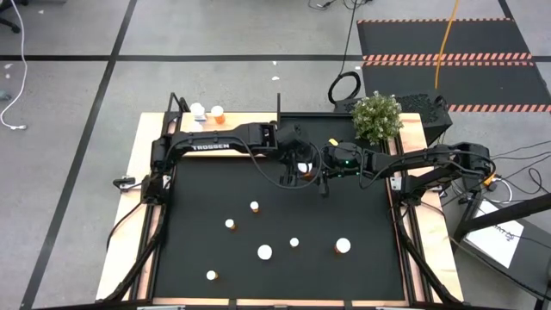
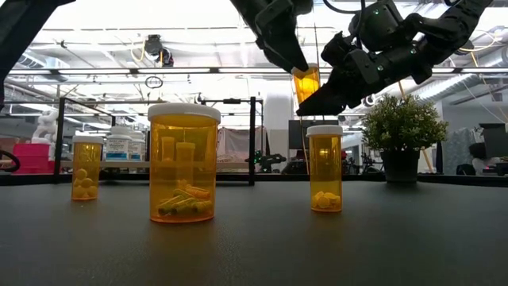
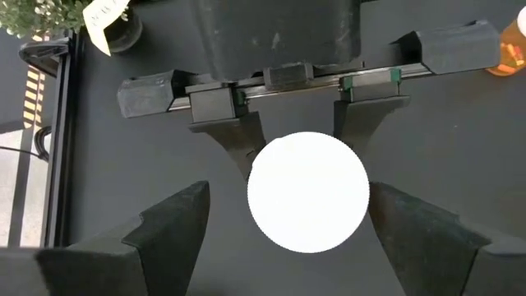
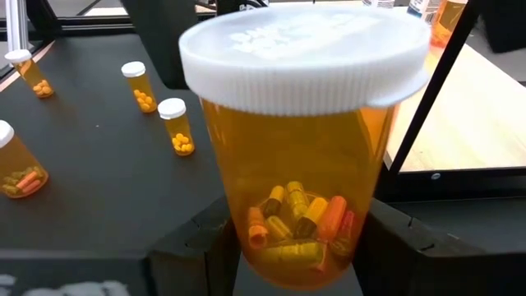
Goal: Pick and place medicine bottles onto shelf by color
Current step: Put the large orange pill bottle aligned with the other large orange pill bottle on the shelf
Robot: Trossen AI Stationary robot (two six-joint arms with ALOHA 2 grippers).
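Note:
My right gripper [image 1: 322, 170] is shut on an orange medicine bottle with a white cap [image 4: 300, 140], held in the air over the far middle of the black mat. The bottle's cap also shows from above in the left wrist view [image 3: 308, 191]. My left gripper [image 3: 292, 238] is open just above the bottle, one finger on either side of the cap with a gap on one side only. Several more orange bottles [image 1: 264, 252] stand on their bases on the mat's near half. Two white bottles [image 1: 198, 110] and an orange one [image 1: 217, 112] stand on the light-wood shelf [image 1: 245, 117] at the far left. My right gripper pinches the bottle's lower body [image 4: 246, 238] between its two fingers [image 4: 193, 251]. The fingers come from the table's right side, slanting a little downward. The bottle stands upright, cap up, lifted clear of the mat [image 2: 305, 83].
A potted plant [image 1: 376, 116] stands at the table's far right corner. The shelf has thin black posts [image 1: 278, 102]. In the low view a large bottle [image 2: 184, 163] and two smaller ones [image 2: 325, 168] stand on the mat below the arms.

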